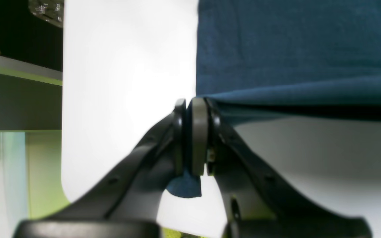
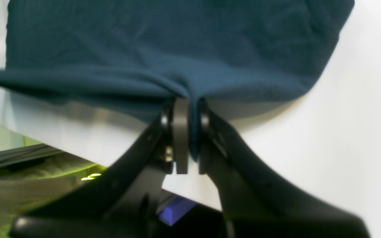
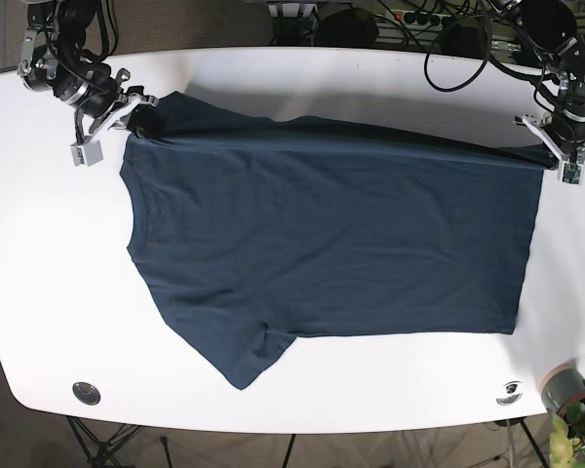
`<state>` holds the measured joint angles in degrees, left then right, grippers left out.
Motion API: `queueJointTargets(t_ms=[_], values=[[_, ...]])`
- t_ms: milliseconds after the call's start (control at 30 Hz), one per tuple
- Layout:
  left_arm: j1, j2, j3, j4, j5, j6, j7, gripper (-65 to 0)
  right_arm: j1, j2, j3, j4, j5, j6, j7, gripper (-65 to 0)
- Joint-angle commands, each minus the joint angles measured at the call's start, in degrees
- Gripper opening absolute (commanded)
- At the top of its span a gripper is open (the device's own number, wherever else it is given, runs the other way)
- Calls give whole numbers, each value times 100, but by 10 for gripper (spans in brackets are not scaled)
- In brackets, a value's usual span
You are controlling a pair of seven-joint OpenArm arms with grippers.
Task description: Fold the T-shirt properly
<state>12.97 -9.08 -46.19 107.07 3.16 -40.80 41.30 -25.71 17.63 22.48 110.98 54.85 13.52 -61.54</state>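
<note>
One white table [image 3: 302, 78] is seen from the base view, and much of it is covered by a dark blue T-shirt [image 3: 331, 244] spread nearly flat. A sleeve is pointed toward the near edge, and the far long edge is raised slightly off the surface and stretched between the two arms. Soft, light, limp knit is judged: sag and wrinkles are expected wherever it is unsupported, little slip on the pads. The right gripper [image 2: 188, 132] is clamped on a bunched fold at the shoulder end, cloth seen pinched between the pads. The left gripper [image 1: 189, 138] is closed on the hem corner, a small tab of fabric poking out below the jaws. Corners and seams are judged the best holds; both edge ends are already taken.
</note>
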Motion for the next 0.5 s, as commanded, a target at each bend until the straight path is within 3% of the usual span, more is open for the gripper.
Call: queueJointTargets(t_ms=[0,467], values=[[-326,-125,0,76,-39,80,-152,-650,211,79,16,-60,67,-11,119,-626],[-1249,-652,430,-1252,-48,80,-161,-650,1178,88,-2,-1080,67,24,119,-626]])
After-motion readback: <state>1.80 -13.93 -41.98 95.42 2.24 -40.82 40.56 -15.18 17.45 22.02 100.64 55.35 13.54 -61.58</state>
